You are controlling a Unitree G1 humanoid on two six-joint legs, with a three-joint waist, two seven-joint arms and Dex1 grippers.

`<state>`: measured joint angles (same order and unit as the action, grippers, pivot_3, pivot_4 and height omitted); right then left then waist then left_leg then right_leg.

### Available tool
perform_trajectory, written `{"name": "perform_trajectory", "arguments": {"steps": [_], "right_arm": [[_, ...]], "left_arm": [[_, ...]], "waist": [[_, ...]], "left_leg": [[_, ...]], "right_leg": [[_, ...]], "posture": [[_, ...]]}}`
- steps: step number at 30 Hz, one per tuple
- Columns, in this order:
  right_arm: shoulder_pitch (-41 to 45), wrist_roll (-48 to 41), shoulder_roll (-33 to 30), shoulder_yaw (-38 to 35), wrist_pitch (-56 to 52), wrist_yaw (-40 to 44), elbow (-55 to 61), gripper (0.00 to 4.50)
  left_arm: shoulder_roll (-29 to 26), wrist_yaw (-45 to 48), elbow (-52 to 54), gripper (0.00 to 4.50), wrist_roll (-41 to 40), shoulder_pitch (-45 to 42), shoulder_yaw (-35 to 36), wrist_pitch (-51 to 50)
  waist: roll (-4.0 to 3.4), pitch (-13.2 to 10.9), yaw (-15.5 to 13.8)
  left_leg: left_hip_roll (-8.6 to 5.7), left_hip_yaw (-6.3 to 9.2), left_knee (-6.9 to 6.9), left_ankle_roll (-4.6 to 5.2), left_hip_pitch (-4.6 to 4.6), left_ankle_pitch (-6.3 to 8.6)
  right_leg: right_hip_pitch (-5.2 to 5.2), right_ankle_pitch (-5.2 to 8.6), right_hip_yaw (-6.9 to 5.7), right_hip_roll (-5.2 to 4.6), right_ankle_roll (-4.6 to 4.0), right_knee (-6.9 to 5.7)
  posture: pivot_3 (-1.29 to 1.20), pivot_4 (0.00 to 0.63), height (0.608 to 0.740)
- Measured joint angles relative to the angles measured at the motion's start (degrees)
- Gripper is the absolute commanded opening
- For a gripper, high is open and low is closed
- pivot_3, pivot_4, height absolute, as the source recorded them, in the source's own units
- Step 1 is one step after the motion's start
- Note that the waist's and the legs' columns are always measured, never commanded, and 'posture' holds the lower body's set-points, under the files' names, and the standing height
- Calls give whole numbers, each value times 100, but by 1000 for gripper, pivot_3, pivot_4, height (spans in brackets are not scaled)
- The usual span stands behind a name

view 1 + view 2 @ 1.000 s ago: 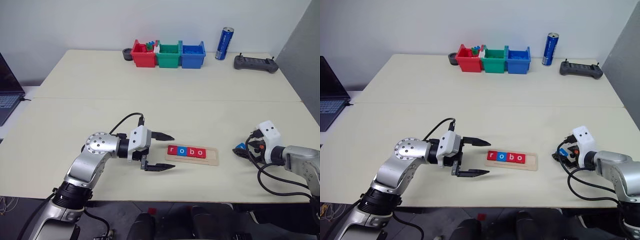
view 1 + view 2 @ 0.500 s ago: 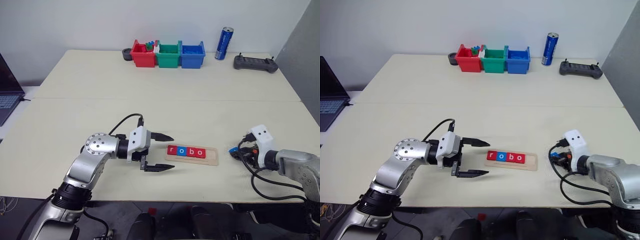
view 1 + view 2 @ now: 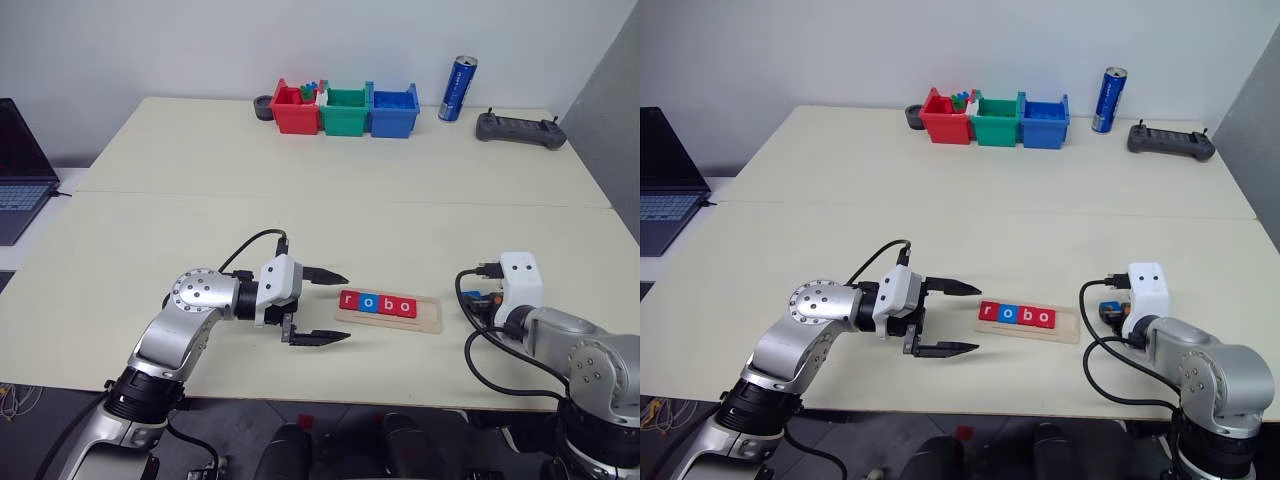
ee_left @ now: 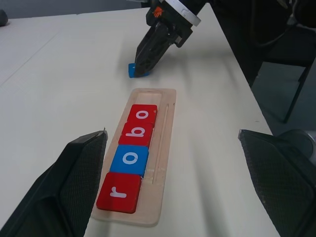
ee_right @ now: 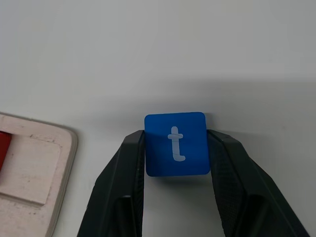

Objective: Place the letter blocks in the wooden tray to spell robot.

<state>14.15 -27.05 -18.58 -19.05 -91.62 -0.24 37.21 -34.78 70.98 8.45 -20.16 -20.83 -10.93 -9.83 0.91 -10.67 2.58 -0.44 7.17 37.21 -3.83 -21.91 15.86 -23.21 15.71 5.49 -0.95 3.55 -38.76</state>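
Observation:
The wooden tray (image 3: pixel 428 313) lies near the table's front edge. It holds letter blocks (image 3: pixel 375 303) reading r, o, b, o: red, blue, red, red. Its right-end slot (image 4: pixel 148 95) is bare. My left gripper (image 3: pixel 346 306) hangs open just left of the tray, one finger on each side of its end. A blue block with a white t (image 5: pixel 175 158) sits between the fingers of my right gripper (image 5: pixel 176 139), which is shut on it. That gripper (image 4: pixel 143 61) holds the block low over the table, just right of the tray's bare end.
Red (image 3: pixel 300 108), green (image 3: pixel 346 108) and blue (image 3: pixel 394 108) plastic bins stand in a row at the far edge. A blue can (image 3: pixel 459 88) and a black controller (image 3: pixel 519 128) are to their right. A laptop (image 3: pixel 20 170) sits at far left.
My right gripper has moved left toward the tray's right end with the blue t block, and its wrist has turned. The left arm has kept still. The camera has shifted slightly.

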Motion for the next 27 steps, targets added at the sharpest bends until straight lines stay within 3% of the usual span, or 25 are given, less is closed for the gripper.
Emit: {"name": "perform_trajectory", "arguments": {"steps": [6,9,12,16,18,22,25,27], "right_arm": [[23,-390,15,-39,-34,-138,64,4467],[343,-451,-325,-93,-45,-144,-184,4467],[1406,-417,-641,-95,-43,-58,-549,4467],[2111,-348,-1410,368,488,594,-995,4467],[2006,-310,-1868,830,1122,1255,-1291,4467],[1277,-336,-3416,1824,3353,4236,-1722,4467],[956,-25,-4129,2322,4933,5980,-2267,4467],[941,445,-4403,2606,5857,6624,-2833,4467]], "left_arm": [[-3,-8,0,4500,1,2,0,2],[-5,-5,-3,4500,2,2,1,10],[41,-2,-25,4500,5,-43,-13,24],[79,13,-88,4500,10,-135,-16,30],[90,39,-174,4500,19,-144,-19,31],[112,79,-224,4500,40,-177,-32,42],[136,86,-234,4500,53,-202,-39,43],[129,87,-233,4500,55,-201,-39,41]], "waist": [[0,0,6],[-1,0,30],[-7,-3,113],[-5,-1,115],[-5,-2,107],[-3,-3,50],[-1,-4,58],[-1,-4,69]], "left_leg": [[-1,-2,1,0,1,0],[-1,-5,1,1,3,0],[1,-11,-3,7,9,-5],[7,6,-16,11,7,-6],[4,5,-16,11,1,-5],[-6,3,-14,12,-9,-5],[-6,-5,-9,12,-2,-4],[-2,-8,-9,12,5,-5]], "right_leg": [[1,0,1,0,0,-1],[0,0,3,0,0,-4],[-5,-1,7,2,-1,-14],[-4,6,-8,12,-13,-9],[-5,8,-9,7,-14,-3],[0,10,-16,-9,-8,20],[1,9,-13,-11,-6,15],[2,9,-13,-10,-7,11]], "posture": [[0,150,740],[0,150,740],[0,150,740],[0,150,740],[0,150,740],[0,150,740],[0,150,740],[0,150,740]]}}
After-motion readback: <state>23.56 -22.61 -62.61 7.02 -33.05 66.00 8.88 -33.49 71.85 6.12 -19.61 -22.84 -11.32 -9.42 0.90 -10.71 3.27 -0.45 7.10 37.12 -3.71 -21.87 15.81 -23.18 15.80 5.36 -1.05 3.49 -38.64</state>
